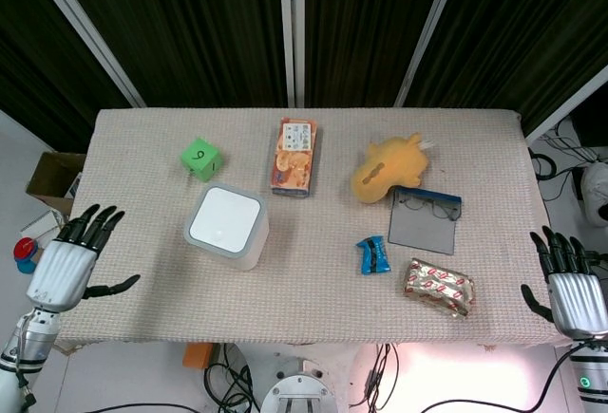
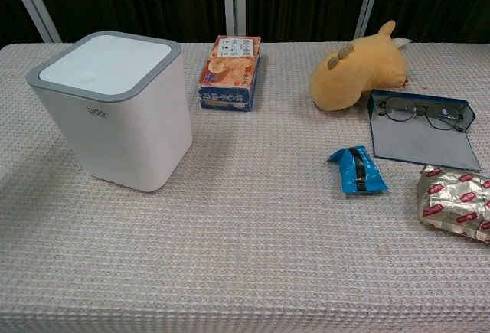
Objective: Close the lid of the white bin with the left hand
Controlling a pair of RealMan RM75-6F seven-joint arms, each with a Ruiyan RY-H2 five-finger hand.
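From the head view, the bin (image 1: pixel 226 226) stands on the table's (image 1: pixel 142 147) left half with its lid (image 1: pixel 225 220) flat inside the grey rim, so the closing looks done. The left hand (image 1: pixel 66 261) hovers off the table's left edge, fingers spread, holding nothing — well apart from the bin, likely parked clear. The right hand (image 1: pixel 568 285) sits off the right edge, fingers apart and empty, having no part in this task. A green cube (image 1: pixel 200 158) lies just behind the bin. From the chest view, neither hand shows. The bin (image 2: pixel 122 119) is a smooth, hard white box with rounded corners, tapering downward; its lid (image 2: pixel 106 60) is matt and level. It rests on a coarse woven cloth — near a glossy carton (image 2: pixel 230 73), with a soft yellow plush (image 2: pixel 360 69) further right.
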